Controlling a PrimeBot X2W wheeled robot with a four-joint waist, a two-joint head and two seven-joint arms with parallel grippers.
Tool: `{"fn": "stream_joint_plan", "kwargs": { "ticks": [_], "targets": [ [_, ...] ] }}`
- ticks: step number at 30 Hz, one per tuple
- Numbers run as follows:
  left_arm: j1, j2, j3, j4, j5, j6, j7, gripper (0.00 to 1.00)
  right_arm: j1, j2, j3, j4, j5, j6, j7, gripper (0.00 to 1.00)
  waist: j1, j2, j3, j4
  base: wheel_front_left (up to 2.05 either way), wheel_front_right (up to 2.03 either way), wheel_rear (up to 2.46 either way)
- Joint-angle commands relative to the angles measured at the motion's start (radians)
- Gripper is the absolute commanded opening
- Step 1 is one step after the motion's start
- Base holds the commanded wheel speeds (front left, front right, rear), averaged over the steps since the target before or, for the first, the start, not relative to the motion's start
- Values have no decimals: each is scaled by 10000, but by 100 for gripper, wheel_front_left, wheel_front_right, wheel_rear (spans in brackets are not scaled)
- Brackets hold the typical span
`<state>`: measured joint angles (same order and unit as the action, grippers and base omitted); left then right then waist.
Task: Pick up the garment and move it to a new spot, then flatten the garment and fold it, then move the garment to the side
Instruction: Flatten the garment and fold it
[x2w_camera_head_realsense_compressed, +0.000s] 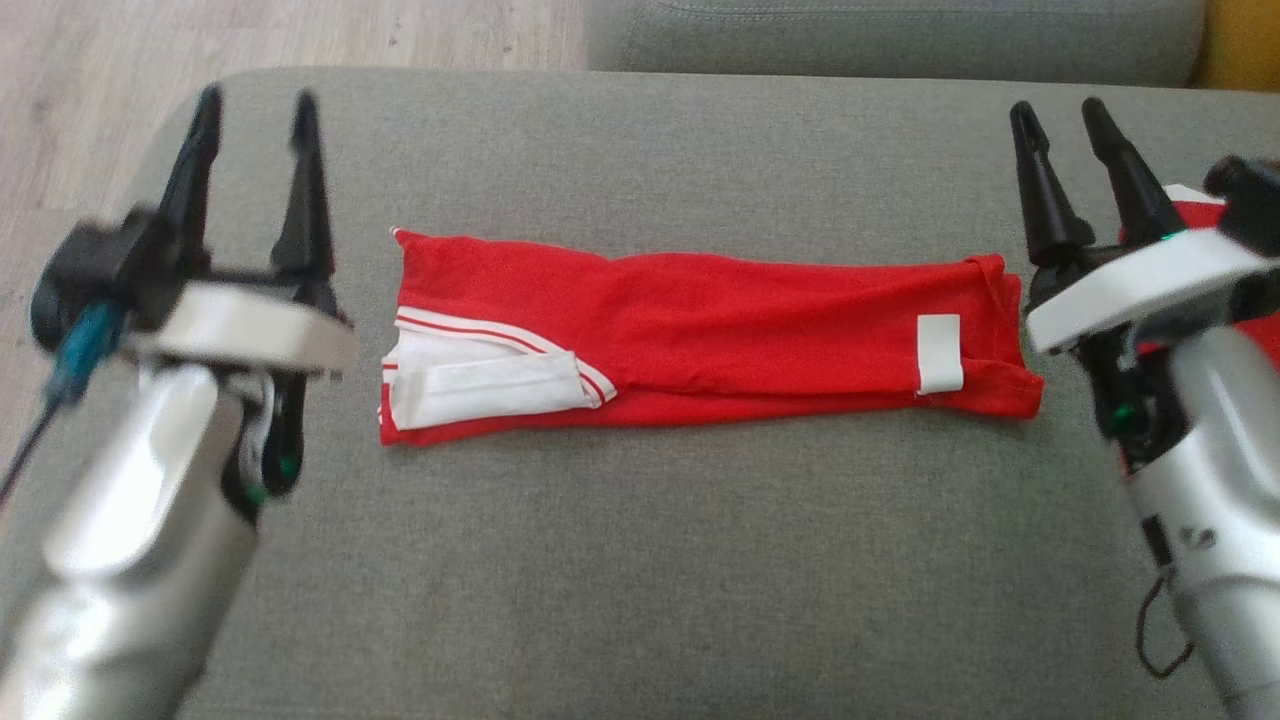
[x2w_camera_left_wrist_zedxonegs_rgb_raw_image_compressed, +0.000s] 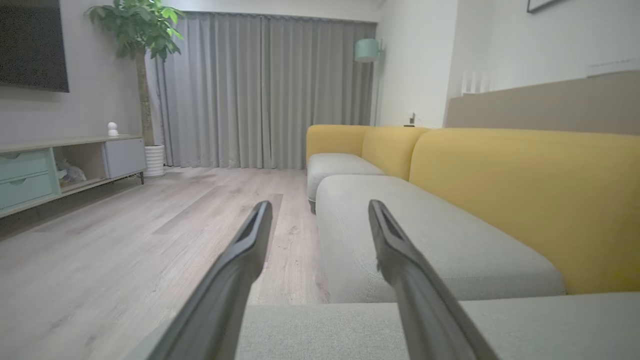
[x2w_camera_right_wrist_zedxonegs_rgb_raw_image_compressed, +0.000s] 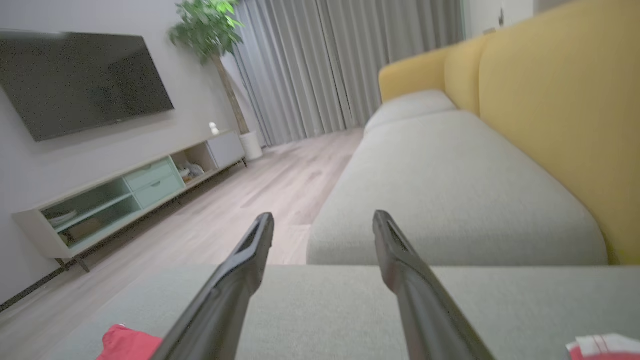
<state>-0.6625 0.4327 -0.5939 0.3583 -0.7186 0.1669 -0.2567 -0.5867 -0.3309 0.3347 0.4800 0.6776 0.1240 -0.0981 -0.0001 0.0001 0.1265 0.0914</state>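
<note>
Garment (x2w_camera_head_realsense_compressed: 700, 335) out flat in the middle of the grey seat cushion (x2w_camera_head_realsense_compressed: 640, 580): red, already narrowed into a long left-to-right strip, white trim (x2w_camera_head_realsense_compressed: 480, 385) at the left end, white tag (x2w_camera_head_realsense_compressed: 939, 352) near the right end. Looks like the lengthwise fold is done, with the end-to-end fold and the move aside yet to do, but just guessing there.

Left gripper (x2w_camera_head_realsense_compressed: 257, 98) on the move just off the left end, right gripper (x2w_camera_head_realsense_compressed: 1056, 106) just off the right end. Both spread wide, holding nothing, clear of the cloth. Makes sense as a setup: one at each short end, ready for grabbing corners and bringing one end over the other.

Head view good for the whole layout, plus a second red-and-white scrap (x2w_camera_head_realsense_compressed: 1195, 210) behind the right gripper. Wrist views aimed far across the room instead: wood floor (x2w_camera_left_wrist_zedxonegs_rgb_raw_image_compressed: 125, 260), yellow backrest (x2w_camera_left_wrist_zedxonegs_rgb_raw_image_compressed: 525, 200), TV (x2w_camera_right_wrist_zedxonegs_rgb_raw_image_compressed: 85, 80). Right wrist view also catching a red corner (x2w_camera_right_wrist_zedxonegs_rgb_raw_image_compressed: 127, 342) at its bottom left, probably the garment's right end, and maybe that scrap at its bottom right. Can't say for sure which is which.
</note>
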Motion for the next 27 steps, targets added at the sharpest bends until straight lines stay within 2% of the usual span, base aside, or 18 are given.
{"fn": "stream_joint_plan", "kwargs": {
  "ticks": [1, 5, 8, 12, 19, 27],
  "targets": [
    [503, 124, 941, -650, 251, 128, -48, 100, 254, 179, -57, -414, -624, 67, -612, 100, 1, -1, -20, 18, 0, 0, 0],
    [1889, -663, 2349, -1842, 1024, 253, -49, 100, 1027, 1130, -987, -762, -1842, 67, -1467, 100, 1, -1, -97, 83, 0, 0, 0],
    [2823, -1300, 2935, -2243, 1661, 87, -50, 100, 1846, 1920, -1751, -1280, -2711, 67, -1610, 100, 1, -1, -164, 162, 0, 0, 0],
    [3879, -2100, 3425, -2392, 2491, -277, -50, 100, 3096, 2581, -2447, -2206, -3730, 67, -1631, 100, 1, -1, -251, 239, 0, 0, 0],
    [5054, -2998, 4104, -2108, 3833, -872, -50, 100, 4504, 2795, -2493, -2795, -4388, 67, -1635, 100, 1, -1, -281, 282, 0, 0, 0],
    [4907, -3483, 4710, -1873, 4447, -1498, -51, 100, 4341, 2803, -2590, -2555, -4579, 67, -1636, 100, 1, -1, 25, 329, 0, 0, 0]
  ]
}}
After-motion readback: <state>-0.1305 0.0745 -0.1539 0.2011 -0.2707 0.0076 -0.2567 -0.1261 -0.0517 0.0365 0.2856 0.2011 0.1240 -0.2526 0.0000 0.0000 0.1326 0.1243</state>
